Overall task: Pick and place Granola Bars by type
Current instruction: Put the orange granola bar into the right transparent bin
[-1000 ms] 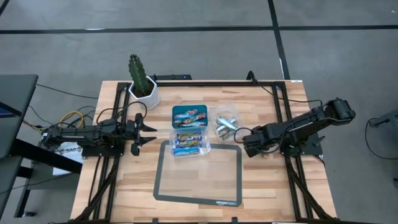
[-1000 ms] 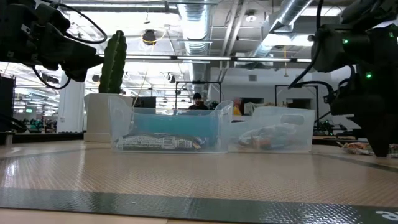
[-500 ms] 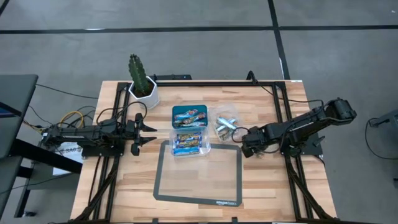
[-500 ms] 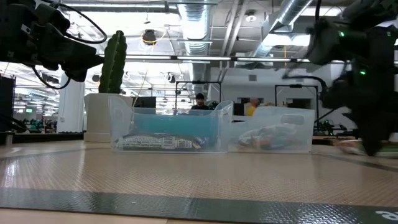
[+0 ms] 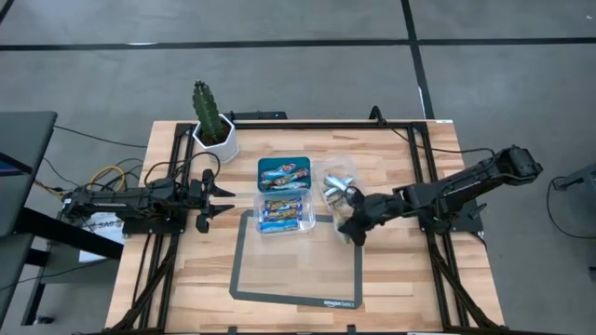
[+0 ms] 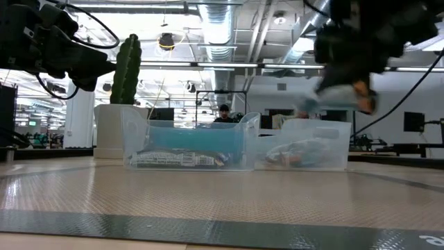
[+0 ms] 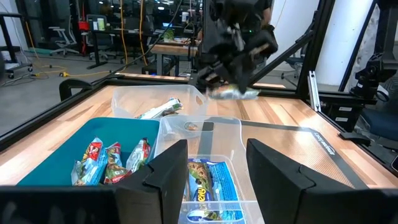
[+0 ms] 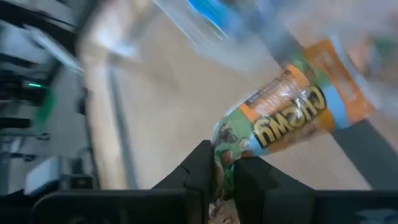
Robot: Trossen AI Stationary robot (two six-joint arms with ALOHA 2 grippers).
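Note:
My right gripper [image 5: 351, 226] hangs above the upper right corner of the dark-framed mat [image 5: 298, 279], shut on one granola bar [image 8: 283, 124] in an orange, green and blue wrapper. The low view shows that bar [image 6: 336, 94] high above the table. More multicolour bars lie in the teal tray [image 5: 284, 171]. Blue ones lie in the clear tub [image 5: 284, 213], and silver ones in the second clear tub [image 5: 337, 183]. My left gripper [image 5: 212, 195] waits open at the left, pointing level toward the tubs. My right gripper pinches the bar's one end [image 8: 227, 149] between its two fingers. The fingers slant down toward the table's left side. The rest of the bar sticks out past the fingertips, lifted clear of the table and the tubs.
A potted cactus [image 5: 212, 123] stands at the far left of the table. Black rails [image 5: 424, 167] run along both sides of the wooden top. The mat's middle [image 5: 298, 256] is bare.
My right gripper has risen from the table's right side and swung toward the left, out over the mat's corner near the tubs, tipping up from pointing nearly straight down. The multicolour bar has come up off the table with it.

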